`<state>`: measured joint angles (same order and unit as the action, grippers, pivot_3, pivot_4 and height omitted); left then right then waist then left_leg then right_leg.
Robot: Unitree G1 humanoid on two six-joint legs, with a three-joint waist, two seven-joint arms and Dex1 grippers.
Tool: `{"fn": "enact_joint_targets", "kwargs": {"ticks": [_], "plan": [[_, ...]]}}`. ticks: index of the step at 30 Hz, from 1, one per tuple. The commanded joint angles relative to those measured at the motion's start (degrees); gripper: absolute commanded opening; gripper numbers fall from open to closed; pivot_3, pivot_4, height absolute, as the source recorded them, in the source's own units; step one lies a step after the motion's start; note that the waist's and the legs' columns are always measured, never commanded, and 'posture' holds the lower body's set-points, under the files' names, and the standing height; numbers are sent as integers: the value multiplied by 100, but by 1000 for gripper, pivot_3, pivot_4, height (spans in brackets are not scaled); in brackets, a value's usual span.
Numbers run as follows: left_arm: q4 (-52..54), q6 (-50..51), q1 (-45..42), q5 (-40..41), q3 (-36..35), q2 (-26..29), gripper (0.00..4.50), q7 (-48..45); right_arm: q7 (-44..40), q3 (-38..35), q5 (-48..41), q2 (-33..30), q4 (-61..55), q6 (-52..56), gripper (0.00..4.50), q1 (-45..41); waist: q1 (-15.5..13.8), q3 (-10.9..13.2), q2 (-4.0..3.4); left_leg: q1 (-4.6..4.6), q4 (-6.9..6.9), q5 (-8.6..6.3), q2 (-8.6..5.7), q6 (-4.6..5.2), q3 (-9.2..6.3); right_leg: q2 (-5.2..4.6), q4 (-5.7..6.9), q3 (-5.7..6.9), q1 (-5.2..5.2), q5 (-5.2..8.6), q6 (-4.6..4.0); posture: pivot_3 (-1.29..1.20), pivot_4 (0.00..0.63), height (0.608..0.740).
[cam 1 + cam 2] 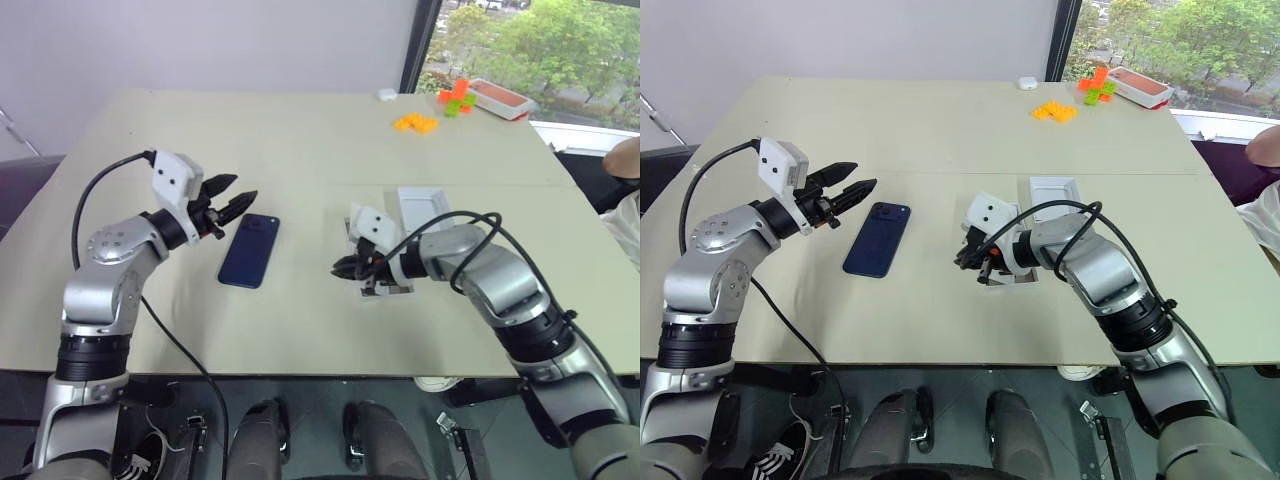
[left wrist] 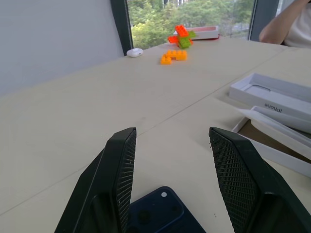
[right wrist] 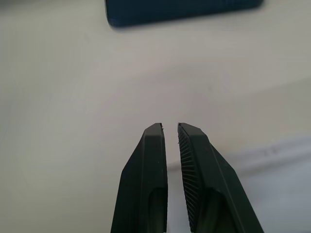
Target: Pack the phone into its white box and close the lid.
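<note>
Two grippers over the counter (image 1: pixel 300 130): right gripper (image 1: pixel 343 266) clenched on nothing, hovering beside the box (image 1: pixel 385 283); left gripper (image 1: pixel 232 198) partly open, empty, just above the phone (image 1: pixel 249 250). Phone flat, back up, well apart from box. Farther off, lid (image 1: pixel 425 207). Risk: glossy, slim phone slipping from fingertips during pickup.

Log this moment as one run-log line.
phone: flat on table, unpacked | left gripper: open, beside phone | right gripper: shut, empty | white box: behind right arm

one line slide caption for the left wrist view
Open left gripper poised over the phone, white box and lid waiting beyond.
</note>
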<state>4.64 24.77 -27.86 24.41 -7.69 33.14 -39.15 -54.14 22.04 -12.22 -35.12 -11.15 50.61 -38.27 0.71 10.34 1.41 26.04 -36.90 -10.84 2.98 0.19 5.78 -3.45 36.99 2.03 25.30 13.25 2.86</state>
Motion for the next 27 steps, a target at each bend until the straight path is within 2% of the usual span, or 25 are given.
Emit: {"fn": "enact_joint_targets", "kwargs": {"ticks": [1,8,16,20,27], "plan": [[171,-36,-63,40,-117,1,2529,42,-153,98,65,-159,-122,-175,542,3,3,0,0,1,0,-1,0,-1,0,-1,0,-1,1,0,0,0,150,740],[105,-56,-69,19,-125,5,2529,67,-441,124,100,-531,-113,-228,542,0,1,0,0,3,2,5,2,8,-2,0,-1,-1,4,0,0,0,150,740],[56,-64,-91,33,-118,-37,2529,82,-270,-1027,-899,123,146,436,542,-517,6,1,0,4,3,-1,3,-1,-3,1,2,-3,6,0,-1,0,150,740],[74,-62,-92,35,-109,-63,2529,86,282,-1157,-450,251,828,-126,542,-763,-6,1,0,8,3,-3,1,-4,-2,-5,-3,-2,7,0,-1,0,150,740],[144,-96,28,92,-182,83,2529,-130,51,-211,717,-360,1493,-1590,542,-592,6,1,0,37,1,-1,-5,18,4,-11,-12,-2,28,1,0,0,150,740]]}}
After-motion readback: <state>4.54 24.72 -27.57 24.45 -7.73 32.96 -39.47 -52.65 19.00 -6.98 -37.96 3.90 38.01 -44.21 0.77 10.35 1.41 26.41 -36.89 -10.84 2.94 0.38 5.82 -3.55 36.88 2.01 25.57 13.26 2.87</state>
